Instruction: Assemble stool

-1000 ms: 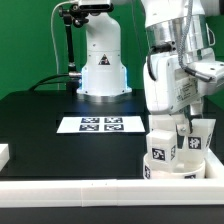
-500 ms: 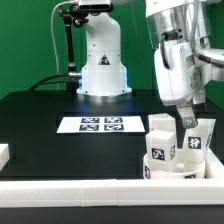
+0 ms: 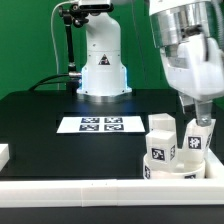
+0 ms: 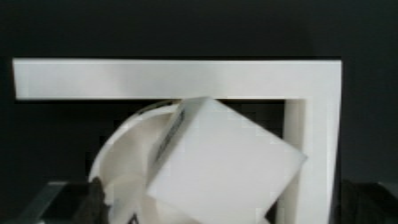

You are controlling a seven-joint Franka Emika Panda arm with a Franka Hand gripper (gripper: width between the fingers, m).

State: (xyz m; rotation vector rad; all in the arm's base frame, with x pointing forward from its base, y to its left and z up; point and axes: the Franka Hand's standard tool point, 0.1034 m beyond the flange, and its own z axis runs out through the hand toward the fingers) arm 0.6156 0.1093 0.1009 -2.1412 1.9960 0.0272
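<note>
The white round stool seat lies at the exterior view's right, near the front rail. Three blocky white legs with tags stand on it, two nearer the middle and one at the right. My gripper hangs just over the top of the right leg, and its jaws look open, not gripping. In the wrist view that leg fills the middle, turned askew to the jaws, with the seat's edge beside it. The fingertips are in sight in the exterior view.
The marker board lies flat in the middle of the black table. White border rails run along the front and meet in a corner in the wrist view. A small white part sits at the exterior view's left edge.
The hand has turned and swung up and toward the exterior view's right. The right leg and the seat have stayed where they were.
</note>
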